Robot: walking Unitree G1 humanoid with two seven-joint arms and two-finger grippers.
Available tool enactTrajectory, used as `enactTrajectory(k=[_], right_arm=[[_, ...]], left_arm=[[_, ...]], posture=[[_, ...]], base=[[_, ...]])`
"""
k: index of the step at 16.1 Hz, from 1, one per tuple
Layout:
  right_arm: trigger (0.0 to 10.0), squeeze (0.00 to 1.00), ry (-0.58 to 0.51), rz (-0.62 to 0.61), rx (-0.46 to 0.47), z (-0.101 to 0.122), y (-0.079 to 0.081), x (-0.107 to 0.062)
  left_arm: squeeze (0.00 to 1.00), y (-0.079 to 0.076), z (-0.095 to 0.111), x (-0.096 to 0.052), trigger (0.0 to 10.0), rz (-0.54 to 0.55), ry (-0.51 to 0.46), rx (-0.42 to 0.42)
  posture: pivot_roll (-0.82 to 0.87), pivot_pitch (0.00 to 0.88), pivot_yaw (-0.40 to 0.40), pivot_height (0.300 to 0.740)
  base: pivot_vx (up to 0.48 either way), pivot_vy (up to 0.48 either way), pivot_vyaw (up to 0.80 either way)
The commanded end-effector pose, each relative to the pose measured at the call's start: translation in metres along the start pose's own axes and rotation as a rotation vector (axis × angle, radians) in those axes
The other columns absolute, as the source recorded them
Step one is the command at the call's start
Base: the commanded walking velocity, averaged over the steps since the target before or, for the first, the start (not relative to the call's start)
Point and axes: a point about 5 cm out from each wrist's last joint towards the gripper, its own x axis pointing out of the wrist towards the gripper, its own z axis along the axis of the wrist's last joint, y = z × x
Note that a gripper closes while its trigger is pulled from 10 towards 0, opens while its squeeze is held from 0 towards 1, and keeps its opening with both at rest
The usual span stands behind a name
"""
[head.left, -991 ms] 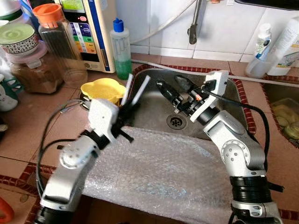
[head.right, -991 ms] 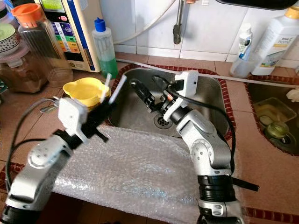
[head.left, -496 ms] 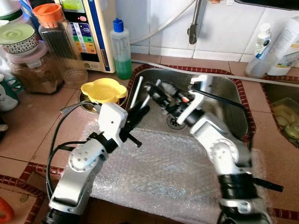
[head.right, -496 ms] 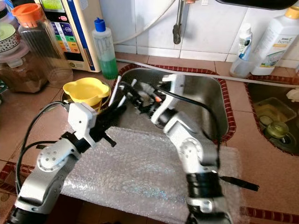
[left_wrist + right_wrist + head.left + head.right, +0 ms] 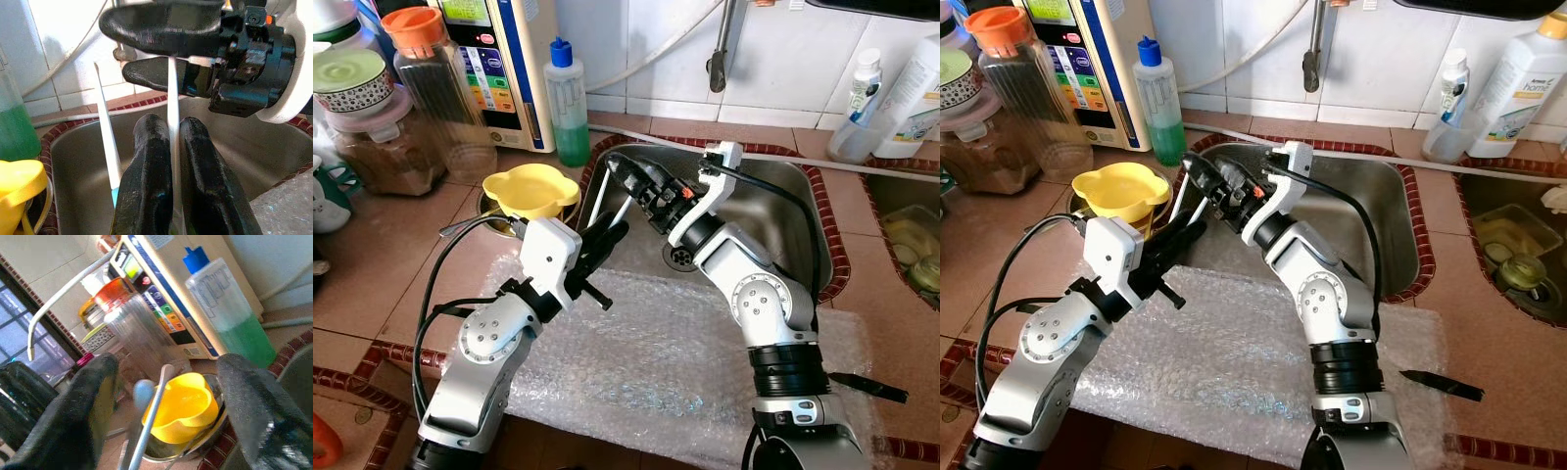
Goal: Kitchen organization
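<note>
Two white sticks (image 5: 172, 122) are pinched in the left gripper (image 5: 607, 238), which sits over the left rim of the steel sink (image 5: 803, 211), right at the sink-side edge of the bubble wrap sheet (image 5: 656, 352) draped over the counter's front edge. In the left wrist view one stick runs straight up between the closed black fingers (image 5: 146, 166) and the second one leans off beside it. The right gripper (image 5: 631, 176) hangs over the sink's left side with its jaws spread wide, and the stick tips poke up between them without either finger gripping yet. A yellow cup (image 5: 530, 189) stands on the counter just beside the sink's left rim, with a green soap bottle (image 5: 567, 103) behind it near the wall.
</note>
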Motion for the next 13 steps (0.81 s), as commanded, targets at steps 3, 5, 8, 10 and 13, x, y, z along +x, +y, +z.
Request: enactTrajectory(k=[3, 5, 8, 10, 13], right_arm=[[0.0, 0.00, 0.014, -0.009, 0.069, -0.002, 0.001, 0.004], [0.0, 0.00, 0.036, 0.000, 0.079, -0.006, 0.003, 0.004], [0.0, 0.00, 0.070, 0.013, 0.125, -0.010, 0.005, 0.005], [1.4, 0.00, 0.083, 0.008, 0.152, -0.012, 0.005, 0.006], [10.0, 1.00, 0.104, 0.000, 0.148, -0.014, 0.004, 0.006]], left_arm=[[0.00, -0.001, 0.002, -0.001, 0.7, -0.007, -0.010, 0.018], [0.00, -0.001, 0.002, -0.001, 1.0, -0.008, -0.011, 0.020], [0.00, -0.002, 0.002, 0.000, 1.3, -0.009, -0.010, 0.021], [0.00, -0.002, 0.001, -0.001, 1.5, -0.008, -0.010, 0.021], [0.00, -0.003, 0.001, -0.001, 1.7, -0.007, -0.009, 0.021]], posture=[[-0.15, 0.144, 0.047, 0.740], [-0.15, 0.144, 0.047, 0.740], [-0.15, 0.147, 0.045, 0.740], [-0.15, 0.148, 0.043, 0.740], [-0.15, 0.151, 0.041, 0.740]], base=[[0.000, 0.000, 0.00], [0.000, 0.000, 0.00], [0.000, 0.000, 0.00], [0.000, 0.000, 0.00], [0.000, 0.000, 0.00]])
